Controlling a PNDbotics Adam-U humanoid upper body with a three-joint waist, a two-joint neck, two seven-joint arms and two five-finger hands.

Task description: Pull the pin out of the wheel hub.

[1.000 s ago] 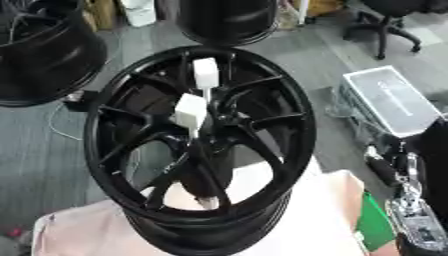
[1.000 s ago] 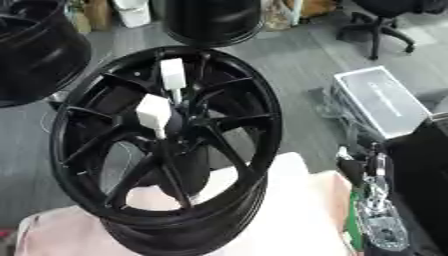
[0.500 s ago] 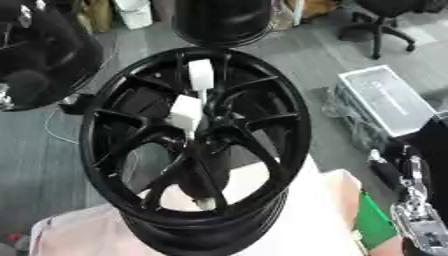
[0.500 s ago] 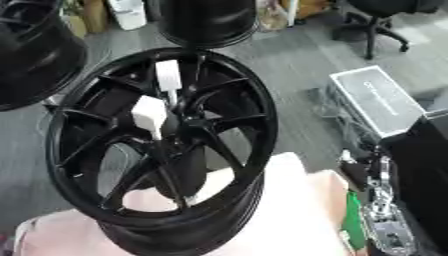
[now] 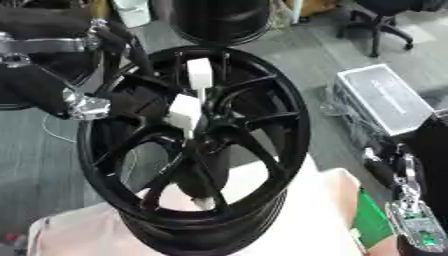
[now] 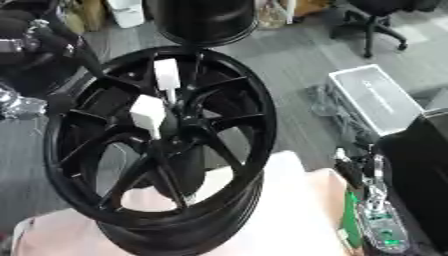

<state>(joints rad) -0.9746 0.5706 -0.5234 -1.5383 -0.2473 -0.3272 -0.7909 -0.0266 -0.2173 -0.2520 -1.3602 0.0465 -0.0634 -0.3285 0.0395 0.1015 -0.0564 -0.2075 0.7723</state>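
Observation:
A black spoked wheel (image 5: 254,150) lies tilted on a pale pink cloth (image 5: 297,220). Two white pieces stand at its middle: a pin head (image 5: 199,73) above the hub and a white block (image 5: 185,113) on the hub (image 5: 201,137). My left hand (image 5: 61,70) comes in blurred from the upper left, black with silver joints. It is spread open at the wheel's left rim, short of the white pieces and holding nothing. My right hand (image 5: 409,192) rests open at the lower right edge, away from the wheel.
A second black wheel (image 5: 219,20) stands behind, and another dark wheel (image 6: 26,75) lies at the far left. A grey case (image 5: 385,97) sits on the floor to the right, with an office chair (image 5: 381,17) beyond it. A green board (image 5: 374,225) lies by my right hand.
My left hand has come into view from the left and reached the wheel's left rim. The wheel, the white pieces and my right hand stay as they were.

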